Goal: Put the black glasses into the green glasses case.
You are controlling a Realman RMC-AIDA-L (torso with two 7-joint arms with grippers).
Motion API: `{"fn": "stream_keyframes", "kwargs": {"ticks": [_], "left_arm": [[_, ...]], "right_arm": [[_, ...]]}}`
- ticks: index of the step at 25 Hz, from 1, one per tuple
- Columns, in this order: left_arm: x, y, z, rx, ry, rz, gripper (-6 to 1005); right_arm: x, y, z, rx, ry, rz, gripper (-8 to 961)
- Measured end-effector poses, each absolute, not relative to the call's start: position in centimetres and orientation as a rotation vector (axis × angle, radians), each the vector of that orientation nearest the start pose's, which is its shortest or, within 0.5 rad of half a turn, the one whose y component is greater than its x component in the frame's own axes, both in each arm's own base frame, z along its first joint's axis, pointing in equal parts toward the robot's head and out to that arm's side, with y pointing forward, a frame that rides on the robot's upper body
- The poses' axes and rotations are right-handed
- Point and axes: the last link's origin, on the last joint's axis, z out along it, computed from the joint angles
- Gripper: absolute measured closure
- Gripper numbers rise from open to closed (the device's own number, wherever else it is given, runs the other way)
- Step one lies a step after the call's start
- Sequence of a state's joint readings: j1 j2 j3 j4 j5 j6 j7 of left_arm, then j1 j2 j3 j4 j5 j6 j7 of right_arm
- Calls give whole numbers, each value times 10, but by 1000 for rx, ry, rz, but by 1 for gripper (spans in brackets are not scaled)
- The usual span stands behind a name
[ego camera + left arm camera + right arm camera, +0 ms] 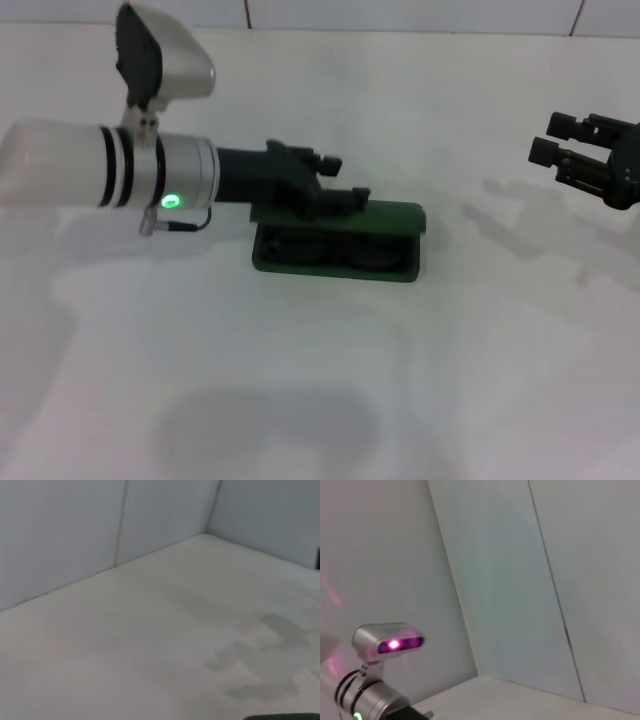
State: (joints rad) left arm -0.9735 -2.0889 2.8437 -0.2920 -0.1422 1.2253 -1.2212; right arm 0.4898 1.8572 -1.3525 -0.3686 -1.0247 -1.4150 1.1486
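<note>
The left pincer [335,190] sits over the open green glasses case [338,250], its fingers apart. The black glasses [335,250] lie inside the case. The right pincer [560,140] hovers well apart from the case, fingers apart.

This is looking like a robot test cell in a lab, not a home or shop. A plain white table [300,400] is stretching out under the arms, and pale panel walls [520,580] with thin seams are closing it in at a corner. A wrist camera [387,642] is glowing pink on the left arm [100,165], whose green status light [171,201] is shining.
</note>
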Motion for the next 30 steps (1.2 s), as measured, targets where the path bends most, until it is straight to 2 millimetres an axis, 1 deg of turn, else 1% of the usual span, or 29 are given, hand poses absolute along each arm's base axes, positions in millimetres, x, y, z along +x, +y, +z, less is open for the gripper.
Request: {"fn": "stream_keyframes", "kwargs": {"ticks": [7, 10, 11, 12, 15, 16, 17, 21, 25, 28, 30], "left_arm": [[-240, 374, -74, -2770, -532, -407, 368], [-240, 370, -73, -2764, -473, -463, 368], [-238, 367, -71, -2765, -443, -514, 368], [-235, 363, -67, -2765, -397, -587, 368], [-229, 343, -44, -2785, -282, -838, 368], [-228, 338, -37, -2799, -269, -891, 368], [-228, 330, -28, -2827, -257, -960, 368], [-237, 300, -5, -2880, -214, -1127, 356], [-255, 279, 0, -2826, -151, -1153, 330], [-261, 269, -1, -2803, -129, -1164, 289], [-262, 266, -1, -2797, -124, -1170, 275]], "right_arm": [[269, 349, 30, -2477, 545, 968, 401], [265, 347, 25, -2511, 512, 958, 393], [263, 346, 24, -2528, 495, 957, 390], [258, 344, 21, -2570, 457, 955, 388], [241, 333, 11, -2690, 331, 974, 379], [239, 331, 9, -2707, 310, 977, 377], [231, 327, 5, -2753, 252, 982, 374], [214, 316, -15, -2871, 93, 930, 363], [206, 311, -30, -2871, -15, 943, 352], [205, 308, -34, -2872, -41, 947, 121], [205, 308, -35, -2874, -43, 947, 99]]}}
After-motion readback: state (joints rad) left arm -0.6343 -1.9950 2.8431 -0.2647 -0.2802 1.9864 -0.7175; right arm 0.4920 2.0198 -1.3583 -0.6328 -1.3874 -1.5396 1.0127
